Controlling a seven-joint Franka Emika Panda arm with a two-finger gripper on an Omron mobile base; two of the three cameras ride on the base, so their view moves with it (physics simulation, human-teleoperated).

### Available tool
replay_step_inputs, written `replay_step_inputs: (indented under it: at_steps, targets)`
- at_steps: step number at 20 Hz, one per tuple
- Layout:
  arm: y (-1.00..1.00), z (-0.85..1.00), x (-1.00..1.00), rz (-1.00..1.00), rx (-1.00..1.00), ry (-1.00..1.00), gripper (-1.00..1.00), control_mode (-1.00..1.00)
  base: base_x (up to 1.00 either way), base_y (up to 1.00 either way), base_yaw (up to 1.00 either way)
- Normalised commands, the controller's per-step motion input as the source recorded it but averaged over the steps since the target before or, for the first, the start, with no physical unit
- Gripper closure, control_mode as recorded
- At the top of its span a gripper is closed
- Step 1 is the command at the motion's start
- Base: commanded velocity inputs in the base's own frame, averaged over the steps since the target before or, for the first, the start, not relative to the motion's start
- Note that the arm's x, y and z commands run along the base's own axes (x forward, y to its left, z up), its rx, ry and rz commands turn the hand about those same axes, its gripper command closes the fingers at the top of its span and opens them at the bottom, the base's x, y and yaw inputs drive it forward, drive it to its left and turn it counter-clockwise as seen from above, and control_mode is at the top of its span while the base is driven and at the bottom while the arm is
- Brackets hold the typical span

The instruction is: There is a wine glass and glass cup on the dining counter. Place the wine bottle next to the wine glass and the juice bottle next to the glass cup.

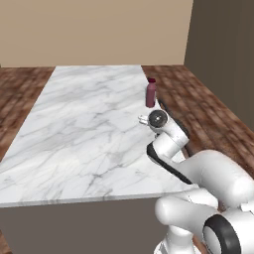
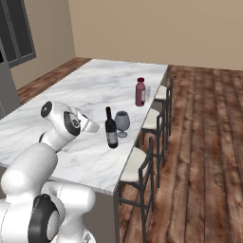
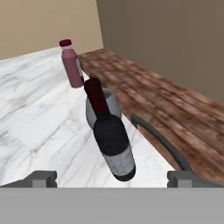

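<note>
Both bottles are judged set down, the wine bottle (image 2: 110,128) just beside the wine glass (image 2: 122,122), and the end effector (image 3: 112,178), spread wide and empty, need only be pulled away.

A glossy white robot arm (image 2: 45,166) is shown, built from rounded, bulbous segments (joints ringed in dark grey or black). A round dark disc is set into its wrist.
</note>
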Motion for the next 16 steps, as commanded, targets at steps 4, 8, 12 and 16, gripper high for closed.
replay_step_inputs:
  at_steps: [4,8,12,16]
  targets:
    - [0.06,0.21,-0.6,0.01,0.0,0.01,-1.0,-1.0,0.0,0.0,0.0]
    - [0.02,0.22,-0.6,0.0,0.0,0.0,-1.0,-1.0,0.0,0.0,0.0]
    - [0.04,0.22,-0.63,0.0,0.0,0.0,-1.0,-1.0,0.0,0.0,0.0]
    - [0.01,0.24,-0.65,0.02,0.0,0.0,-1.0,-1.0,0.0,0.0,0.0]
